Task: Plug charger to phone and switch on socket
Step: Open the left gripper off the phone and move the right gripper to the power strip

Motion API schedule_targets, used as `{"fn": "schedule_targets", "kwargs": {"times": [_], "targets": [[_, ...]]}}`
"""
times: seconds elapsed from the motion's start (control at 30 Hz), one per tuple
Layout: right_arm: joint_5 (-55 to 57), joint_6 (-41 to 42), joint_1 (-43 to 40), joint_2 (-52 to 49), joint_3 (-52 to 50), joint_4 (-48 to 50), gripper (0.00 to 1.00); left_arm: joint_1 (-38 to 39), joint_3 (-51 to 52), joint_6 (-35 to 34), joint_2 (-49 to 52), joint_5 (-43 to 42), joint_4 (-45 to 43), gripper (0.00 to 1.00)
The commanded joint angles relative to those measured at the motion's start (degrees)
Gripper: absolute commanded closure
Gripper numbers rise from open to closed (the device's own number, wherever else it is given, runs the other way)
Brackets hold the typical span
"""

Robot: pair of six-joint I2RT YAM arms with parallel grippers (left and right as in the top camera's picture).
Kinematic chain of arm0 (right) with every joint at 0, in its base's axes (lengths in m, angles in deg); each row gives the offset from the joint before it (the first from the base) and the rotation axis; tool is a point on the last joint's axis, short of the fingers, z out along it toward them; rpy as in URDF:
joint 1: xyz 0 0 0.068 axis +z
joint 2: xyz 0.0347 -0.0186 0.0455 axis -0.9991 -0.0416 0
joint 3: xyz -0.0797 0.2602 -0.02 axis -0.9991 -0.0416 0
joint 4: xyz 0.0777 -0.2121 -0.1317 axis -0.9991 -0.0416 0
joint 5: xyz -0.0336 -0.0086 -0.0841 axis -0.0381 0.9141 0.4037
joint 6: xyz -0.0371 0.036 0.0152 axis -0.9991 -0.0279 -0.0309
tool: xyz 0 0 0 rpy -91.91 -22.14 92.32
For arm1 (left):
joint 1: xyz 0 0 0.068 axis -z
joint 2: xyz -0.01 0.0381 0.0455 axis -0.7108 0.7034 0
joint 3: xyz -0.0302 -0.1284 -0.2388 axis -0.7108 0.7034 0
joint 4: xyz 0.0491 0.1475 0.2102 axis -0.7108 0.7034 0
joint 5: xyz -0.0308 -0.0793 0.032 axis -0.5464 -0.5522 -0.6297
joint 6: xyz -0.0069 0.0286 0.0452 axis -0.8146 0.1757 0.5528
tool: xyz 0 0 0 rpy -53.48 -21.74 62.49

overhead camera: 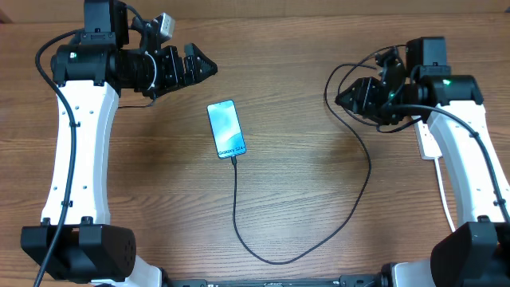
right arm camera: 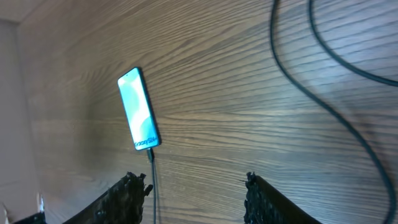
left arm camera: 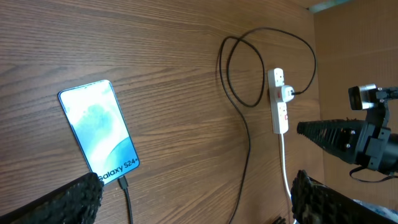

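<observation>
The left pincer (left arm camera: 198,190) frames its own view from the bottom corners, its dark fingers (left arm camera: 68,202) spread wide with nothing between them. The right pincer (right arm camera: 194,186) is likewise released and empty. Both hang above a brown wood-grain counter (overhead camera: 319,199). The phone (overhead camera: 225,128) lies flat near the counter's middle, its screen lit blue-teal, with the charger (overhead camera: 237,207) seated in its lower edge. The black cable loops toward the near edge, then curves up and right to the white socket (left arm camera: 279,102), which lies beside the right arm (overhead camera: 470,159). A plain tan panel (overhead camera: 319,4) rises along the counter's far edge.
</observation>
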Motion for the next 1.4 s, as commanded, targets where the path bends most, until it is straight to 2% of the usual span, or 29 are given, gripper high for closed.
{"fn": "schedule_targets", "kwargs": {"times": [0.0, 0.37, 0.57, 0.87, 1.37], "targets": [[0.4, -0.9, -2.1, 1.7, 1.5, -0.5, 0.46, -0.2, -0.9, 0.8, -0.9, -0.3, 0.2, 0.00], [4.2, -0.8, -5.0, 1.7, 1.4, -1.6, 0.47, -0.2, -0.9, 0.8, -0.9, 6.6, 0.2, 0.00], [4.2, -0.9, -5.0, 1.7, 1.4, -4.4, 0.49, -0.2, -0.9, 0.8, -0.9, 6.9, 0.2, 0.00], [4.0, -0.8, -5.0, 1.7, 1.4, -4.8, 0.33, -0.2, -0.9, 0.8, -0.9, 6.8, 0.2, 0.01], [4.0, -0.6, -5.0, 1.7, 1.4, -4.5, 0.26, 0.3, -0.8, 0.9, -0.9, 6.7, 0.5, 0.00]]}}
